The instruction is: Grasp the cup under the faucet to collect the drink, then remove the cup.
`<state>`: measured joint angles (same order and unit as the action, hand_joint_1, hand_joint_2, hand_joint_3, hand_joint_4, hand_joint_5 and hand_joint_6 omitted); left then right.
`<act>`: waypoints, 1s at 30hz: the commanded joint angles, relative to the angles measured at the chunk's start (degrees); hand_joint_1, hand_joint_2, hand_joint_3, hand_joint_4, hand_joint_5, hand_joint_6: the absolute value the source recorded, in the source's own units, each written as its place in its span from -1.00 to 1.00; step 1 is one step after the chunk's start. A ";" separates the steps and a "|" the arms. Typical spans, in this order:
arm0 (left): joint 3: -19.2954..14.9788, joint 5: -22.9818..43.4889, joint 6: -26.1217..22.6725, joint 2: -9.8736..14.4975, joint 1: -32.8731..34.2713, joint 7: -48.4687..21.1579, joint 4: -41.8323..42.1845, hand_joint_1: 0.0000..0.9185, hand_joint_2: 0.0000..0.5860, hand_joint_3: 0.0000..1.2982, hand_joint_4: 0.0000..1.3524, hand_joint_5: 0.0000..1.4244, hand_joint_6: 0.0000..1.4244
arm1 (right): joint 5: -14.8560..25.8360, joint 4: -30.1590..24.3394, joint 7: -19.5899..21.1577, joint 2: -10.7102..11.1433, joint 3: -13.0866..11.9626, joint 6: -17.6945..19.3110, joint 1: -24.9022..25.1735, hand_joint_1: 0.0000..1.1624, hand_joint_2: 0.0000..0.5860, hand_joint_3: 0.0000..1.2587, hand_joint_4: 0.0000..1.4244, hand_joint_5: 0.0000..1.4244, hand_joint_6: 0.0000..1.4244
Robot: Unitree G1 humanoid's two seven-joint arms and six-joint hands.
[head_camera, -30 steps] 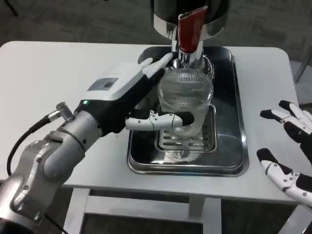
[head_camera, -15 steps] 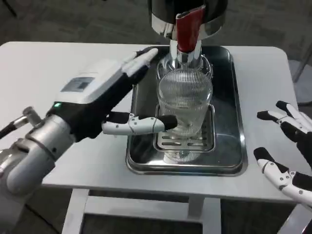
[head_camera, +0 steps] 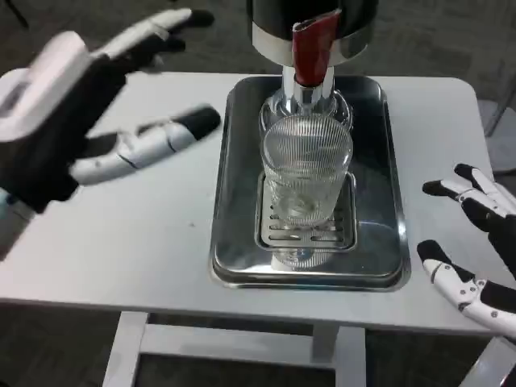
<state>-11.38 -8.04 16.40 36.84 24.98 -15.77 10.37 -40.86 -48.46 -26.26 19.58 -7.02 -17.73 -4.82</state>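
Observation:
A clear ribbed glass cup (head_camera: 307, 168) stands upright on the slotted drip grate (head_camera: 306, 232), right under the faucet with its red lever (head_camera: 311, 50). My left hand (head_camera: 76, 105) is raised high at the picture's left, blurred, fingers spread and holding nothing, well apart from the cup. At the table's right edge my right hand (head_camera: 472, 242) hovers with fingers apart and empty. I cannot tell whether any drink is in the cup.
The steel tray (head_camera: 232, 193) holds the grate and the dispenser's base. The dark dispenser body (head_camera: 313, 20) rises at the back. White tabletop (head_camera: 137, 234) spreads to the left of the tray, with a narrower strip on the right.
My left hand has let go of the cup and drawn back up and to the left. The cup stays on the grate. The right hand barely moved.

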 commanded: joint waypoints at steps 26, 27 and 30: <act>5.47 29.92 -20.56 -3.39 25.86 -22.25 -7.15 -1.00 -0.52 -0.69 -0.72 -0.57 -0.51 | 0.88 -1.73 1.60 -0.69 -0.48 -0.58 -2.04 -0.30 0.65 -0.74 -0.99 -0.96 -0.72; 5.87 29.55 -20.49 -3.75 26.10 -22.47 -7.92 -1.00 -0.52 -0.69 -0.72 -0.57 -0.51 | 1.04 -1.75 1.56 -0.65 -0.61 -0.56 -2.05 -0.30 0.65 -0.74 -0.99 -0.96 -0.72; 6.79 28.64 -20.12 -4.63 26.60 -23.03 -9.75 -1.00 -0.52 -0.69 -0.72 -0.57 -0.51 | 1.47 -1.77 1.53 -0.52 -0.95 -0.50 -2.13 -0.30 0.65 -0.74 -0.99 -0.96 -0.72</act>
<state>-5.32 21.71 -3.91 32.53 50.74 -37.90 1.74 -39.99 -49.64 -25.42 18.87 -7.43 -18.50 -6.16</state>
